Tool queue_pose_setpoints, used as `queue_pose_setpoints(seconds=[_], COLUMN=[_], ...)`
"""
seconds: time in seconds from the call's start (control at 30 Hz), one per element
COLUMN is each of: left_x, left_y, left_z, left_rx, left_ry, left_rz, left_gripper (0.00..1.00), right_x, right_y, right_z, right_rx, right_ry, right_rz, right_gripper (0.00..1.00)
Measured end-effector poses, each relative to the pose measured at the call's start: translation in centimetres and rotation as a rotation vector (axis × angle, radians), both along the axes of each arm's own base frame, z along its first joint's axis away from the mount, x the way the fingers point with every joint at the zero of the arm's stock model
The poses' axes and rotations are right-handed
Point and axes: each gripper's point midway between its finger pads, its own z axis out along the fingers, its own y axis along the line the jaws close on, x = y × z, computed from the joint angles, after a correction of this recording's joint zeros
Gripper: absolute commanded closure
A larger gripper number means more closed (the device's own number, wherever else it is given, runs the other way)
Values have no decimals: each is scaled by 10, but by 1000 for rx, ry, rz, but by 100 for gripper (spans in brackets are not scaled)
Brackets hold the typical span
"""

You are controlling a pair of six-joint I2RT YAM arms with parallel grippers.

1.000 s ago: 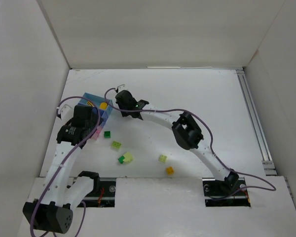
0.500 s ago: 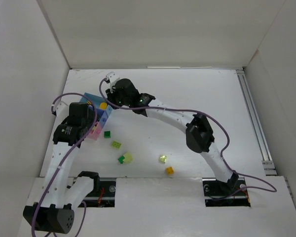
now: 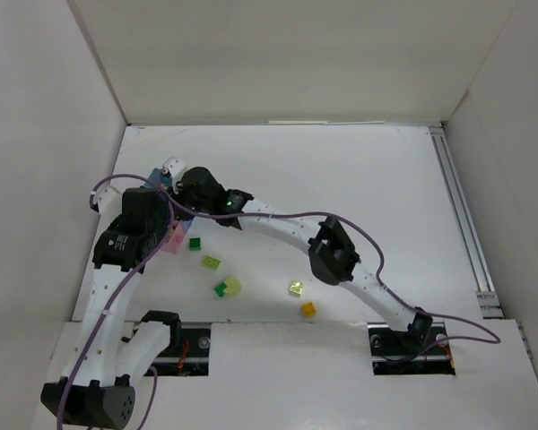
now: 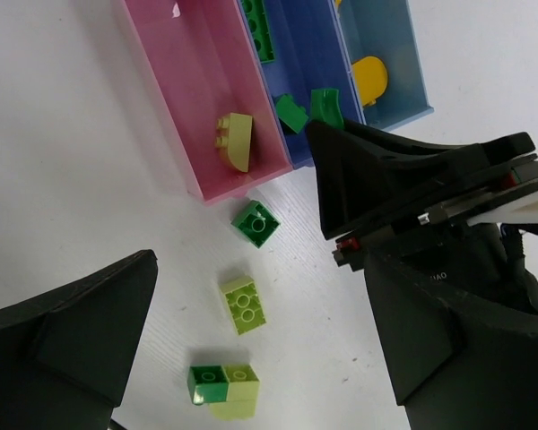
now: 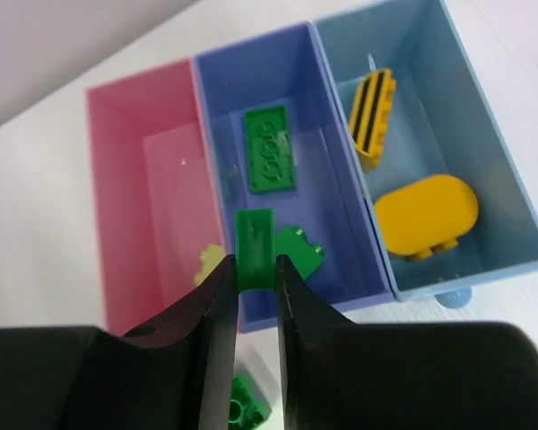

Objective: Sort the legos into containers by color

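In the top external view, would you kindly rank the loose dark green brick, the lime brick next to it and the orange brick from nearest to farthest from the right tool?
From the right tool, gripping a green piece:
1. dark green brick, beside the pink tray.
2. lime brick, slightly right and lower in frame.
3. orange brick, far right, lowest in frame.

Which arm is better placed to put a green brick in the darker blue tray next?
Right: the right gripper holds a green brick above the darker blue tray; the left gripper is open and empty.
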Motion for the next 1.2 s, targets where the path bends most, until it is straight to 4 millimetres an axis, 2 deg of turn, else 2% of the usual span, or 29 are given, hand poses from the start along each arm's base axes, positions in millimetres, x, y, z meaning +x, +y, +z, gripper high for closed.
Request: queue_pose_setpoints(seconds=[0.03,0.07,0.23,0.3,0.43,0.53,0.63,0.73,0.8,0.9,1.0,1.07,1.13,1.2], left_x=[0,-1,-1,-1,-1,-1,2,4,5,8,13,16,19,22], left_y=[0,0,0,-1,-4,-7,-14,-21,-25,-30,-38,-48,-59,-66], left_z=[0,0,-1,0,-1,-1,-1,-4,-9,-20,-36,-49,-65,-83], left_rx=[0,1,0,-2,-10,-14,-28,-41,-44,-48,-52,-51,-46,-35], left_ry=[1,3,4,3,6,11,7,13,27,60,106,141,187,249], left_rz=[0,0,-2,-4,-20,-45,-89,-138,-167,-209,-244,-283,-321,-341], left_gripper=[0,0,0,0,0,0,0,0,0,0,2,4,5,8], right_x=[3,3,12,12,11,8,6,8,19,44,63,66,61,54], right_y=[-2,-3,-10,-13,-14,-32,-64,-98,-127,-187,-255,-291,-316,-331], right_z=[-3,-6,-5,-6,-4,-3,7,34,56,79,83,82,81,82], right_rx=[-7,-14,-19,-24,-19,-54,-79,-39,9,66,79,82,83,88], right_ry=[3,10,2,5,3,7,-3,2,3,-1,-1,3,9,10], right_rz=[-8,-16,-46,-52,-52,-85,-154,-220,-278,-397,-535,-604,-640,-653], right_gripper=[63,60,56,52,51,49,48,45,43,40,38,36,35,35])
